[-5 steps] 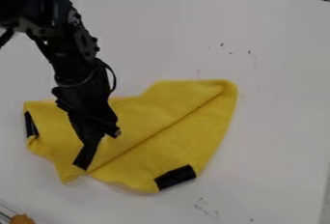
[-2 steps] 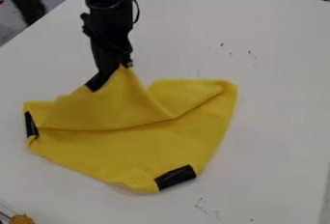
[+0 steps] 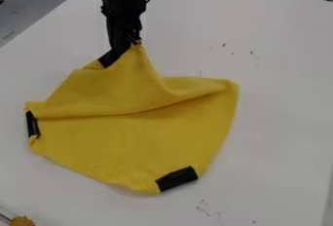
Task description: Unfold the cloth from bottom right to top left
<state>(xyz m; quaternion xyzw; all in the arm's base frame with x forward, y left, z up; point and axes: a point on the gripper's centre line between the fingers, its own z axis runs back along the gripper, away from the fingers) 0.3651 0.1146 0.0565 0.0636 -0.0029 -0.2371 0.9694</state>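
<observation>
Pulled farther toward twelve o'clock, your black two-finger gripper pinches the soft yellow cloth, lying toward eight o'clock on the white tabletop, seemingly mostly unfolded, leaving you the raised flap to lay toward eleven.

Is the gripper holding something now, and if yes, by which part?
Yes, the gripper holds the yellow cloth by its upper edge, which is pulled up into a peak.
</observation>
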